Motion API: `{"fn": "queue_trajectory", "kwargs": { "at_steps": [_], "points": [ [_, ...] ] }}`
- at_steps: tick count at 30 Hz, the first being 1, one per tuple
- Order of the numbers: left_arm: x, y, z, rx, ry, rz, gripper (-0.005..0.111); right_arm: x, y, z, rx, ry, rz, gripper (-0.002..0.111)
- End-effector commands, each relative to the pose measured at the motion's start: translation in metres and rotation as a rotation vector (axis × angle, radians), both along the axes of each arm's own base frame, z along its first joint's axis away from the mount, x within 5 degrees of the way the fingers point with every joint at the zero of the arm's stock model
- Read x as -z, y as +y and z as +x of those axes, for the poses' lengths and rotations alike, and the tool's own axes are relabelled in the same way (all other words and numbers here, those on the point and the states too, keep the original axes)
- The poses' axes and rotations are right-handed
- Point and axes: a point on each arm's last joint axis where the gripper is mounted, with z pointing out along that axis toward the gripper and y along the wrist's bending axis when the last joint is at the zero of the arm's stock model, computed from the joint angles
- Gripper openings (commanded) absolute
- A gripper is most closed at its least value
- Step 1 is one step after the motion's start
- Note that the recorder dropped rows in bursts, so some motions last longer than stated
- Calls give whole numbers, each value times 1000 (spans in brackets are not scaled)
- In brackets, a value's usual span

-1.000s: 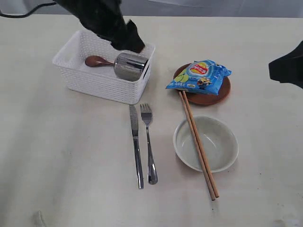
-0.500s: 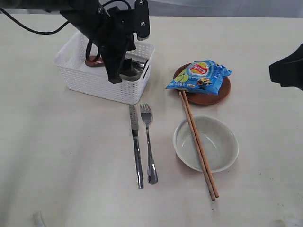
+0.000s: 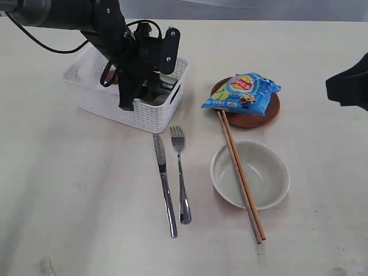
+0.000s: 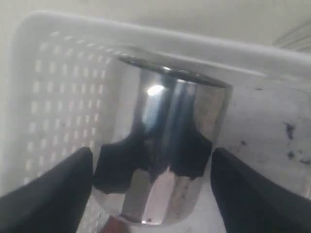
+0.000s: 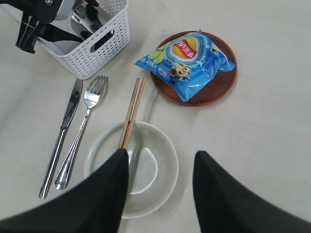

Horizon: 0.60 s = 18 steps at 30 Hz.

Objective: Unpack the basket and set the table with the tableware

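Our left gripper (image 4: 151, 160) is spread wide, holding nothing, 1 finger on each side of the steel cup (image 4: 163, 111) in the basket (image 4: 58, 97). We think the cup is hard, light and slippery, so squeeze its round middle

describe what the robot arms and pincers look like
Both arms are black. The left arm is rounded, with a thin black cable looping off it and small silver screws near the left pincer. The right pincer has two plain black tapering fingers.
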Motion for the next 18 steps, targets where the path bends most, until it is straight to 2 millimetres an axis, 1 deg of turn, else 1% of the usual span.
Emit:
{"fn": "queue_trajectory", "kwargs": {
  "at_steps": [1,3,5,9,13,18],
  "points": [
    [12,0,-1,2,34,16,62,1,1,-1,-20,2,0,41],
    [16,0,-1,2,43,21,54,1,1,-1,-20,3,2,41],
    [19,0,-1,3,51,26,41,1,1,-1,-20,1,3,41],
    [18,0,-1,3,50,25,-1,1,1,-1,-22,-1,3,41],
    [8,0,-1,-56,36,-13,0,1,1,-1,-24,-2,1,41],
    [-14,0,-1,-78,-17,-56,0,1,1,-1,-24,-2,1,41]
  ]
}}
